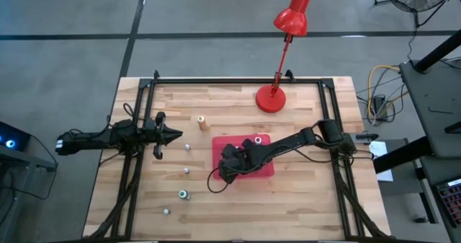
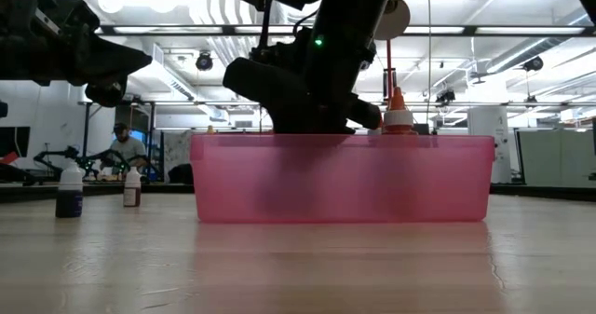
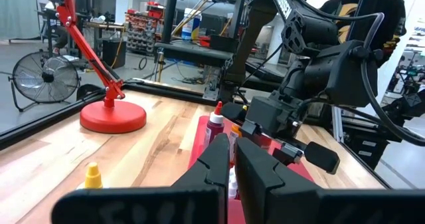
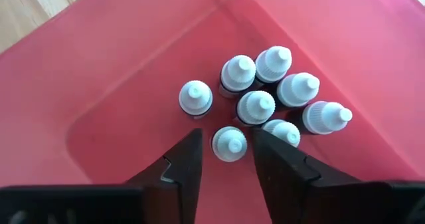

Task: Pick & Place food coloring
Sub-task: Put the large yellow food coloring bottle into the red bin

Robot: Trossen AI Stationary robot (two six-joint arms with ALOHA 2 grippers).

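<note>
While over red tray [image 4: 133, 64], right hand [image 4: 226, 159] open w/ white-capped bottle [image 4: 230, 144] btwn fingers, ungripped.

A pale wooden desk [image 1: 302, 200] framed by black rails is seen. On it a red tray [image 1: 265, 165] is set near the middle, a red lamp [image 1: 271, 99] behind it, an orange bottle [image 1: 202, 122] and four small bottles [image 1: 185, 170] scattered leftward.
</note>
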